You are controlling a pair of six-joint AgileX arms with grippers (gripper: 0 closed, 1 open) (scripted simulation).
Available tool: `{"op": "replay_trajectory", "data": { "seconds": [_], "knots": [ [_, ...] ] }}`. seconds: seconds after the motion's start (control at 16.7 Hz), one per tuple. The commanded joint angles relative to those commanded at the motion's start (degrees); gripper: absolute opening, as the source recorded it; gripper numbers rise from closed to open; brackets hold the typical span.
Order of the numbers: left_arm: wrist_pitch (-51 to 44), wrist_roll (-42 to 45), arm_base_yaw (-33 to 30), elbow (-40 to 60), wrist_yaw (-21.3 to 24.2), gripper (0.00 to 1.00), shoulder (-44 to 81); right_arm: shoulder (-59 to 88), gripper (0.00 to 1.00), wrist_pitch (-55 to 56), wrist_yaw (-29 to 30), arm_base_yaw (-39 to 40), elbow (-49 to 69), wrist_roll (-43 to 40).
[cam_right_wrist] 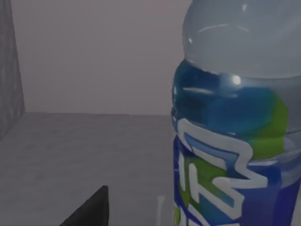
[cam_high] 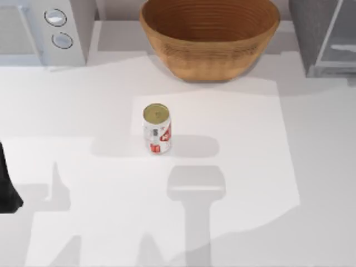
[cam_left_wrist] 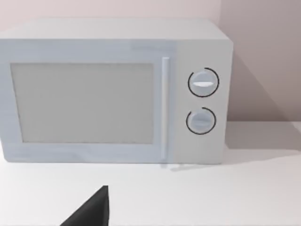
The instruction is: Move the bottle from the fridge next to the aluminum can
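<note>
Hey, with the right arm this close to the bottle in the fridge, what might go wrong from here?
1. The bottle stands upright, very close to the right wrist camera; a small misalignment might tip it.
2. The grey fridge wall stands close by, so the arm may scrape it.
3. The aluminum can stands alone mid-table; setting the bottle down too near could topple it.

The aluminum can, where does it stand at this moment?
In the top view the aluminum can stands upright near the middle of the table, in front of the woven basket and apart from it.
</note>
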Motion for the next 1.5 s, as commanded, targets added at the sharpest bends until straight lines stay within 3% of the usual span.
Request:
{"op": "replay_trajectory", "data": {
  "seconds": [0.72, 0.96, 1.5],
  "knots": [
    [0.0, 0.0, 0.0, 0.0, 0.0, 1.00, 0.0, 8.2, 1.00, -8.3, 1.9, 1.8, 16.6, -0.1],
    [0.0, 0.0, 0.0, 0.0, 0.0, 1.00, 0.0, 8.5, 1.00, -8.6, 2.0, 1.9, 17.1, -0.1],
    [0.0, 0.0, 0.0, 0.0, 0.0, 1.00, 0.0, 8.5, 0.32, -8.6, 2.0, 1.9, 17.1, -0.1]
  ]
}}
